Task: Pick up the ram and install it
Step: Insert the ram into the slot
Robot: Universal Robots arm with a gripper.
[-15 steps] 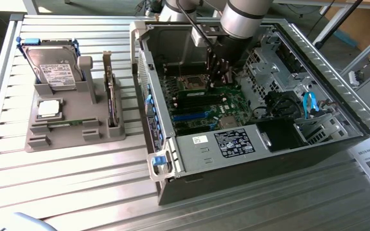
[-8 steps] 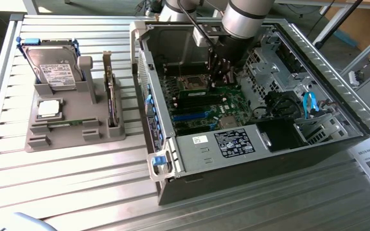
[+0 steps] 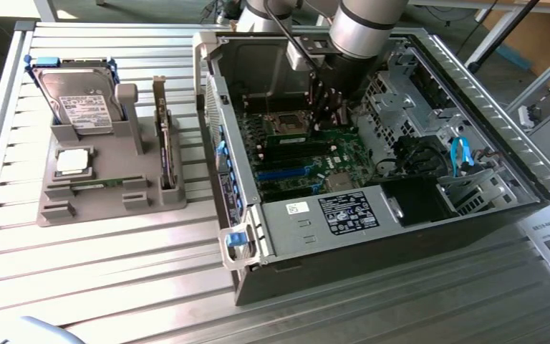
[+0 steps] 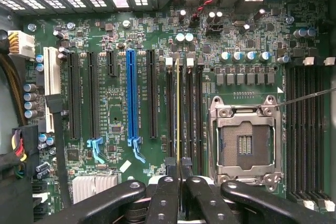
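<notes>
**Green ram, pinched edge-on over the slots**

Green-yellow and very thin: that's how the ram (image 4: 178, 108) reads in the wrist view, seen along its top edge. It runs in line w/ the bank of memory slots (image 4: 190, 108) on the motherboard (image 4: 115, 119). That bank sits btw the blue card slot (image 4: 131, 98) and the empty processor socket (image 4: 245, 140), approx. mid-board. The gripper (image 4: 178, 165) is closed on the stick, w/ the two black fingers (image 4: 169, 174) pressed on its flat faces and no gap showing. Can't tell whether its bottom edge already touches a slot or hangs just above.

In the ext. view the gripper (image 3: 328, 115) reaches down into the open computer case (image 3: 371, 276). The case lies on its side on the slatted bench (image 3: 112, 272), toward the bench edge at the exterior view's right. The grey holder (image 3: 94, 204) w/ the hard drive (image 3: 82, 104) stands close beside the case, near the opposite edge.

Doing this step well, as I judge it:
- **Alignment:** hold the stick parallel to one slot along its whole length. The slots lie close together, so a small skew could put one end in the neighbour.
- **Posture:** hold it upright, no lean toward the socket.
- **Latches:** the pale latches (image 4: 169, 61) at the slot ends prob. need to stand open before any press.
- **Press:** push straight down, evenly. Where along the stick the grip sits isn't visible. If it's off-centre, one end may ride up, so watch for tilt.
</notes>
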